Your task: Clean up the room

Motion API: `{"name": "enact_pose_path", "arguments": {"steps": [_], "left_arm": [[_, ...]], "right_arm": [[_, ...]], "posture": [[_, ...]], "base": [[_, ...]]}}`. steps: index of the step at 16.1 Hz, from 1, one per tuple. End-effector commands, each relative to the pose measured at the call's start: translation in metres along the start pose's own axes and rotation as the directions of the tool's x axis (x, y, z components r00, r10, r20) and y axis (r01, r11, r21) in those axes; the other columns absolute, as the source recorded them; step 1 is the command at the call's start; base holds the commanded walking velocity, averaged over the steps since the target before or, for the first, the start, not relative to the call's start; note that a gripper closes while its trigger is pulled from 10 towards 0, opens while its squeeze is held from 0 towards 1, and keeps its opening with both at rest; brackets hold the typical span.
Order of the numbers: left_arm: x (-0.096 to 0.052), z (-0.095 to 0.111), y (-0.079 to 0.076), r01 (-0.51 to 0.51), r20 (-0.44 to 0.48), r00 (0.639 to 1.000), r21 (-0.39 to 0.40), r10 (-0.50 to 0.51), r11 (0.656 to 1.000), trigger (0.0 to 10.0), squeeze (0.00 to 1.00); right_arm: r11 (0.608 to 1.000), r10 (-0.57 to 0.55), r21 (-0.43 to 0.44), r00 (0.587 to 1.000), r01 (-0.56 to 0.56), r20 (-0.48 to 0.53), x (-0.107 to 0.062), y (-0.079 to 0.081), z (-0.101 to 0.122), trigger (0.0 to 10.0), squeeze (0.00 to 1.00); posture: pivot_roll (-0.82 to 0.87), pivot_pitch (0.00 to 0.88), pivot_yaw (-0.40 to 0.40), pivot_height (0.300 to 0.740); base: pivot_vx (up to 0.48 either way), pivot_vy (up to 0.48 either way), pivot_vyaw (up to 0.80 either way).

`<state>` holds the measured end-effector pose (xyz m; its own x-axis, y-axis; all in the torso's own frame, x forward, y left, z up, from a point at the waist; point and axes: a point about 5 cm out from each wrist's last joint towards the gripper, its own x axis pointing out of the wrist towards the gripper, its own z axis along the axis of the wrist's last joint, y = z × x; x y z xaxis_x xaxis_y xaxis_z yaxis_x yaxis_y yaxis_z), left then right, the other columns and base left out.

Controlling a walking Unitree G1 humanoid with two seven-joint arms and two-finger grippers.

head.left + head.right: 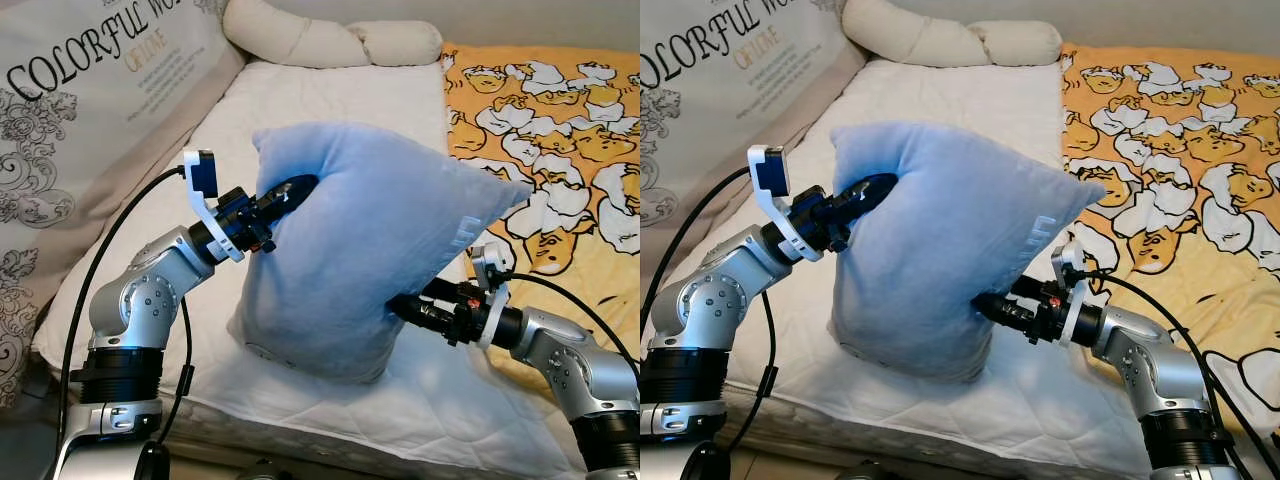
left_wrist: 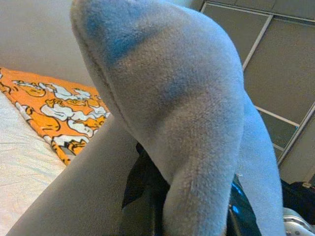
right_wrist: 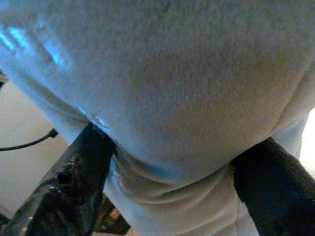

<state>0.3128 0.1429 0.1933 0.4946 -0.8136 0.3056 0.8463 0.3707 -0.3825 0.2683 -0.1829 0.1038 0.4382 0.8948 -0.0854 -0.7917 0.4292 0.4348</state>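
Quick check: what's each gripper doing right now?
Left gripper: closed on the upper edge of the blue pillow.
Right gripper: closed on the pillow's lower side, fabric bunched between its fingers.

Both head cameras looked forward and down over the bed, sharing the pillow at mid-frame from slightly offset positions. Each wrist camera sat very close against the pillow fabric; the left wrist camera also faced the orange blanket and a wall beyond.

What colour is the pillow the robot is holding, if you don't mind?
The pillow is light blue, clearest in the left eye view.
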Motion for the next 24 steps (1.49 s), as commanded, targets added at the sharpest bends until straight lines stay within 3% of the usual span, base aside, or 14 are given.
{"name": "enact_pose_path", "arguments": {"steps": [1,5,9,12,14,15,16,17,20,23,24], "left_arm": [[0.001,0.002,0.001,0.002,-0.013,1.0,0.006,-0.002,1.0,0.0,0.0],[0.002,0.004,0.007,-0.034,0.0,0.999,0.011,0.034,0.999,0.0,0.0],[0.01,0.018,0.008,-0.04,0.057,0.998,0.017,0.039,0.999,0.0,0.0],[0.024,0.046,0.006,-0.038,0.131,0.991,0.096,0.025,0.995,0.0,0.0],[0.029,0.063,0.007,-0.047,0.164,0.986,0.137,0.024,0.989,0.0,0.0],[0.032,0.073,0.011,-0.103,0.182,0.981,0.157,0.073,0.982,10.0,0.0],[0.033,0.077,0.014,-0.128,0.193,0.976,0.162,0.096,0.978,10.0,0.0],[0.031,0.077,0.015,-0.121,0.199,0.976,0.162,0.088,0.979,10.0,1.0],[0.018,0.057,0.02,-0.143,0.203,0.971,0.084,0.124,0.986,10.0,1.0],[0.008,0.048,0.022,-0.118,0.236,0.964,-0.019,0.119,0.993,10.0,1.0],[0.002,0.046,0.022,-0.073,0.266,0.959,-0.096,0.097,0.993,10.0,1.0]], "right_arm": [[0.999,0.048,0.008,0.999,-0.048,0.005,0.007,0.004,0.002,0.0,0.0],[0.999,0.046,0.018,0.997,-0.047,0.064,0.007,0.001,0.009,0.0,0.0],[0.999,0.015,0.03,0.977,-0.021,0.211,0.007,-0.005,0.032,0.0,0.0],[1.0,0.011,-0.001,0.926,-0.011,0.377,0.008,-0.007,0.07,0.0,0.0],[1.0,0.024,-0.023,0.901,-0.015,0.434,0.009,-0.006,0.087,0.0,0.0],[0.999,0.033,-0.035,0.88,-0.018,0.475,0.011,-0.004,0.098,0.0,0.0],[0.999,0.036,-0.036,0.864,-0.02,0.502,0.011,-0.003,0.104,0.0,0.0],[0.999,0.034,-0.033,0.847,-0.02,0.53,0.011,-0.003,0.11,0.0,0.0],[1.0,0.017,-0.008,0.769,-0.015,0.639,0.005,-0.002,0.128,0.0,0.0],[1.0,0.029,-0.016,0.758,-0.025,0.652,0.002,0.0,0.133,0.0,0.0],[0.999,0.041,-0.022,0.756,-0.035,0.654,0.002,0.002,0.136,0.0,0.0]], "posture": [[0.03,0.0,0.063,0.74],[0.03,0.0,0.064,0.74],[0.03,0.0,0.065,0.74],[0.03,0.0,0.064,0.74],[0.03,0.0,0.064,0.74],[0.03,0.0,0.066,0.74],[0.03,0.0,0.067,0.74],[0.03,0.0,0.069,0.74],[0.03,0.0,0.07,0.74],[0.03,0.0,0.067,0.74],[0.03,0.0,0.066,0.74]], "base": [[0.0,0.0,0.0],[0.0,0.0,0.0],[0.0,0.0,0.0],[0.0,0.0,0.0],[0.0,0.0,0.0],[0.0,0.0,0.0],[0.0,0.0,0.0],[0.0,0.0,0.0],[0.0,0.0,0.0],[0.0,0.0,0.0],[0.0,0.0,0.0]]}}
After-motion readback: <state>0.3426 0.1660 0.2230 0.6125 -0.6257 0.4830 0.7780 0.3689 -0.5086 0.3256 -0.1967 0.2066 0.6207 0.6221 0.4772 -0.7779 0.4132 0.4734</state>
